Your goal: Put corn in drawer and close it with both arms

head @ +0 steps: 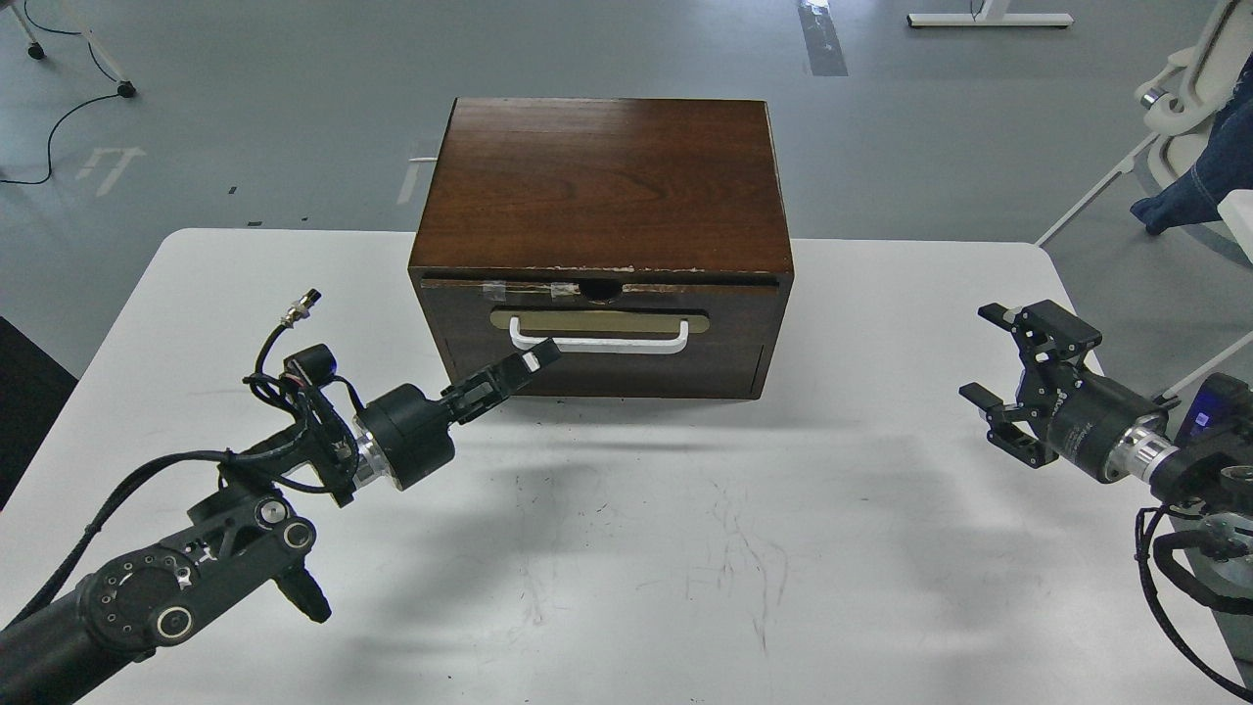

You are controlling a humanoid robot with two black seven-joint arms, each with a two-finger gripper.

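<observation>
Dark drawer [602, 338] closed; left claw [533, 359] pressed together at handle; right claw [994, 357] spread.

no legible text, labels or numbers

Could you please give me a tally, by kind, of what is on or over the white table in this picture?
Cabinets: 1, the cabinet, its drawer looking shut
Grippers: 2, the left gripper at the handle, the right gripper open
Corn cobs: 0 in view
Total: 3
</observation>
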